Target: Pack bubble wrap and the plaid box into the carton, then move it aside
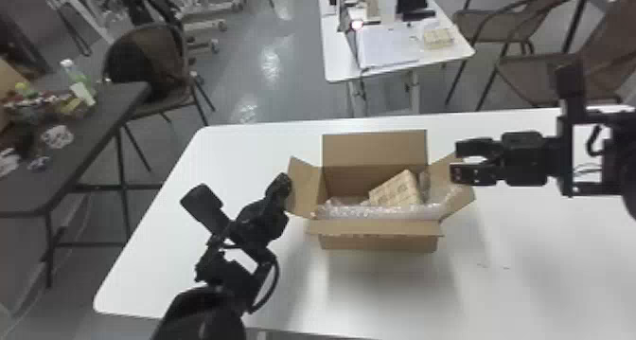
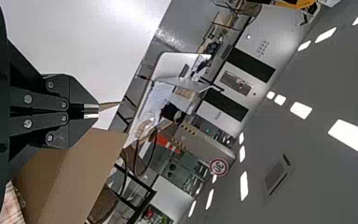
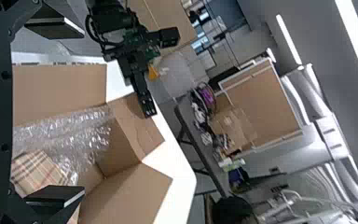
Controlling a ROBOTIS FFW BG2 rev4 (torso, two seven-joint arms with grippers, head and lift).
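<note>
Plaid box (image 1: pixel 396 190) sits tilted in the open carton (image 1: pixel 378 243), bubble wrap (image 1: pixel 374 212) right beside it! Left gripper (image 1: pixel 285 182) pinches the left flap (image 1: pixel 305 190); right gripper (image 1: pixel 458 162), fingers spread wide, hangs by the right flap (image 1: pixel 461 202).

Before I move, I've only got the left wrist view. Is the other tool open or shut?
Observer: The right tool is open, with its two fingers well apart.
Operator: Okay! And is the carton's near flap closed on top of the bubble wrap?
Observer: No, that flap is folded outward, toward the robot, so the bubble wrap isn't covered by it.
</note>
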